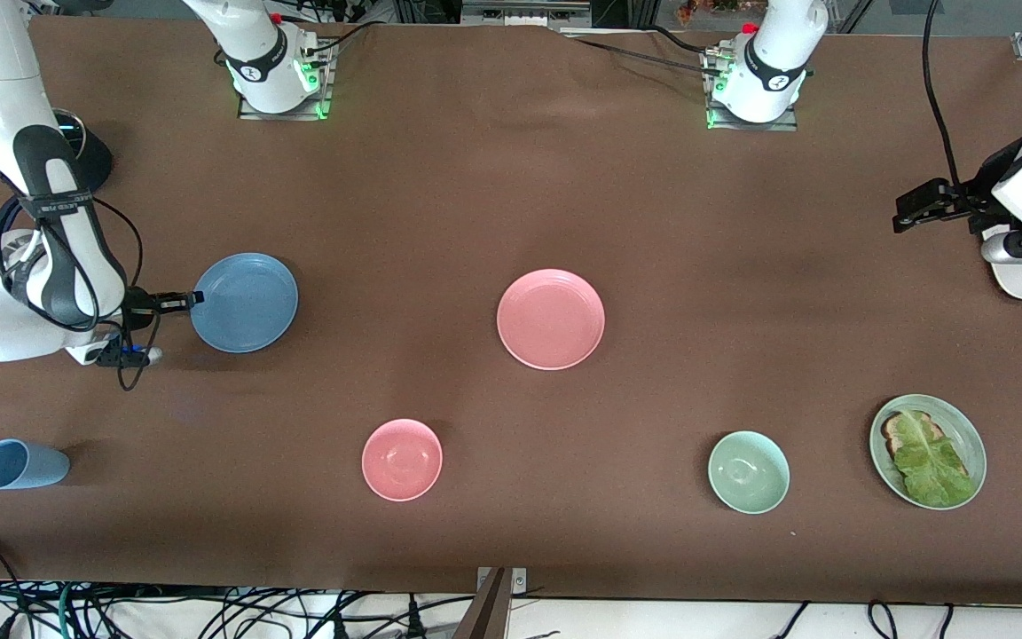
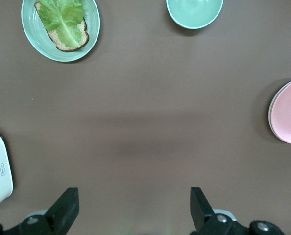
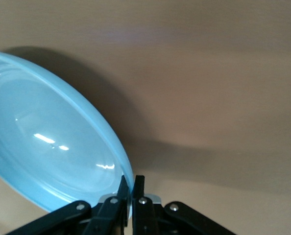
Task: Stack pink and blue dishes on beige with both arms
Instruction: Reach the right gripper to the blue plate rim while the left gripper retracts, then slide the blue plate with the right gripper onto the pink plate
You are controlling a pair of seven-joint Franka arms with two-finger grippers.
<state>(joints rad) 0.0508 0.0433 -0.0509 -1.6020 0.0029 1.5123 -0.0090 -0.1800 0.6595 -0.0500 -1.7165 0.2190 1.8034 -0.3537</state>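
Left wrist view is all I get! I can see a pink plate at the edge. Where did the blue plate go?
Observer: The blue plate lies toward the right arm's end of the table, farther from the front camera than the blue cup.
Operator: Is anybody grabbing it?
Observer: Yes. The right gripper has its jaws shut on the plate's rim.
Operator: And where is my arm?
Observer: The left gripper hangs over the left arm's end of the table, jaws open, waiting.
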